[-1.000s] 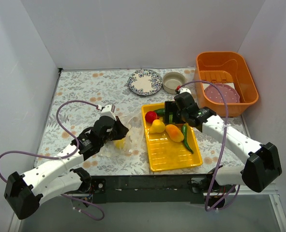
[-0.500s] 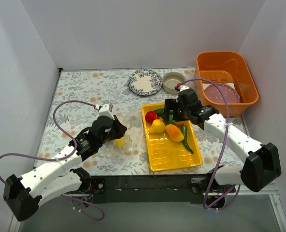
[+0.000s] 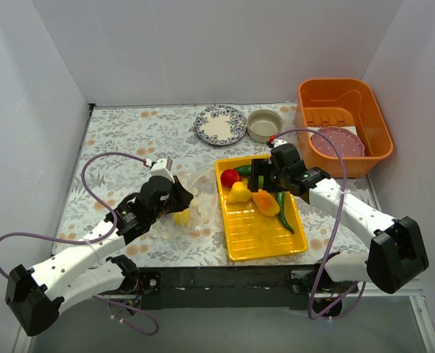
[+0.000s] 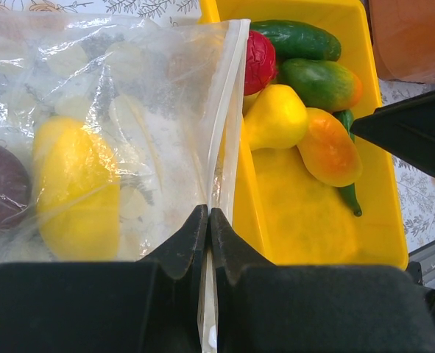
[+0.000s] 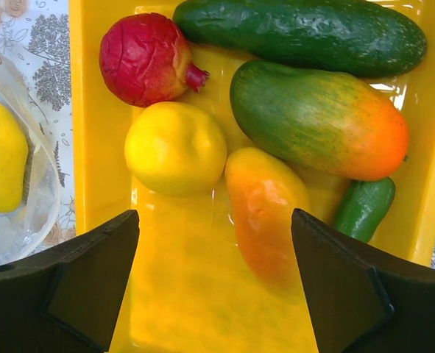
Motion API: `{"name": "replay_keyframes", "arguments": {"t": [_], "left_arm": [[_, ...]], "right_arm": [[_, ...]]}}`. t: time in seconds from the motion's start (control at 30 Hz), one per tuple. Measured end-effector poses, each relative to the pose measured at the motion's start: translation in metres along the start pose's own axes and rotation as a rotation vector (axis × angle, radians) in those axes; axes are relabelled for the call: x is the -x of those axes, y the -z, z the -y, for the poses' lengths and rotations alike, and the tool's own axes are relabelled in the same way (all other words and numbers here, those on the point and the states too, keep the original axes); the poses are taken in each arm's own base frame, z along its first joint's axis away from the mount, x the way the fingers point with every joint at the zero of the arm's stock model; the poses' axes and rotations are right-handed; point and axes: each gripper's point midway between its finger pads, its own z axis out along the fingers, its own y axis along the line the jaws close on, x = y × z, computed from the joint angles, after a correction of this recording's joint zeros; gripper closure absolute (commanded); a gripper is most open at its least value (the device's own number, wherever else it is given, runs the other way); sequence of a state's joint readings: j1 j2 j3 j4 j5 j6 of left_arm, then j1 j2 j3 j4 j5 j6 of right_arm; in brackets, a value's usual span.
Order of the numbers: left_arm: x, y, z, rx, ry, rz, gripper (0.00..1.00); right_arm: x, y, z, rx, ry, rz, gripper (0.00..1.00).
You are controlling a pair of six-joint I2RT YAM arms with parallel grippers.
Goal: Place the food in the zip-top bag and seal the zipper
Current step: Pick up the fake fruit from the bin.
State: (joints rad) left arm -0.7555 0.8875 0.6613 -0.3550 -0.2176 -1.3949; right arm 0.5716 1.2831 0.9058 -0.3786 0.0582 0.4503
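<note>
The clear zip-top bag (image 4: 129, 125) lies left of the yellow tray (image 3: 265, 232), with a yellow piece (image 4: 77, 191) and a dark purple piece (image 4: 0, 184) inside. My left gripper (image 4: 208, 215) is shut on the bag's pale zipper strip (image 4: 221, 147) at the mouth edge. In the tray lie a red fruit (image 5: 145, 57), a yellow fruit (image 5: 174, 147), an orange pepper (image 5: 265, 209), a green-orange mango (image 5: 316, 129), a cucumber (image 5: 305, 33) and a green chili (image 5: 363, 209). My right gripper (image 5: 213, 276) is open above the tray, over the orange pepper.
An orange basket (image 3: 346, 125) with a pink plate stands at the back right. A patterned plate (image 3: 220, 125) and a small bowl (image 3: 264, 125) sit behind the tray. The table has a floral cloth.
My right gripper has shifted slightly toward the near side over the fruit in the tray. My left gripper has kept its hold on the bag edge, nearly still.
</note>
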Motion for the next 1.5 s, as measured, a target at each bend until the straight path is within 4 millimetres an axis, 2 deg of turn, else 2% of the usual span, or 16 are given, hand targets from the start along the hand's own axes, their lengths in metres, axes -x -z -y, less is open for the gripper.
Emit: {"name": "replay_keyframes", "arguments": {"t": [0.23, 0.4, 0.53, 1.07, 1.17, 1.2, 1.27, 1.3, 1.37, 1.4, 1.5], "left_arm": [[-0.003, 0.001, 0.001, -0.010, 0.000, -0.015, 1.00], [-0.004, 0.001, 0.003, -0.015, 0.006, -0.022, 1.00], [-0.005, 0.001, 0.002, -0.015, 0.007, -0.024, 1.00], [-0.008, 0.002, 0.006, -0.031, 0.014, -0.043, 1.00], [-0.008, 0.002, 0.006, -0.032, 0.013, -0.044, 1.00], [-0.008, 0.002, 0.006, -0.032, 0.014, -0.045, 1.00], [-0.008, 0.002, 0.006, -0.031, 0.014, -0.045, 1.00], [-0.008, 0.002, 0.006, -0.032, 0.014, -0.045, 1.00], [-0.008, 0.002, 0.006, -0.031, 0.014, -0.045, 1.00], [-0.008, 0.002, 0.006, -0.031, 0.014, -0.045, 1.00], [-0.008, 0.002, 0.006, -0.031, 0.015, -0.045, 1.00]], "right_arm": [[-0.008, -0.025, -0.016, 0.100, 0.020, -0.037, 0.09], [-0.020, -0.052, -0.017, 0.111, -0.001, -0.092, 0.08], [-0.026, -0.067, -0.018, 0.121, -0.024, -0.116, 0.07], [-0.027, -0.080, -0.027, 0.178, -0.086, -0.077, 0.02], [-0.028, -0.082, -0.026, 0.176, -0.095, -0.080, 0.11], [-0.029, -0.083, -0.026, 0.175, -0.097, -0.082, 0.21], [-0.030, -0.085, -0.026, 0.174, -0.099, -0.082, 0.32], [-0.029, -0.086, -0.026, 0.175, -0.103, -0.080, 0.42], [-0.028, -0.086, -0.027, 0.175, -0.106, -0.077, 0.49], [-0.028, -0.086, -0.027, 0.174, -0.108, -0.076, 0.57], [-0.029, -0.086, -0.026, 0.173, -0.108, -0.077, 0.64]]}}
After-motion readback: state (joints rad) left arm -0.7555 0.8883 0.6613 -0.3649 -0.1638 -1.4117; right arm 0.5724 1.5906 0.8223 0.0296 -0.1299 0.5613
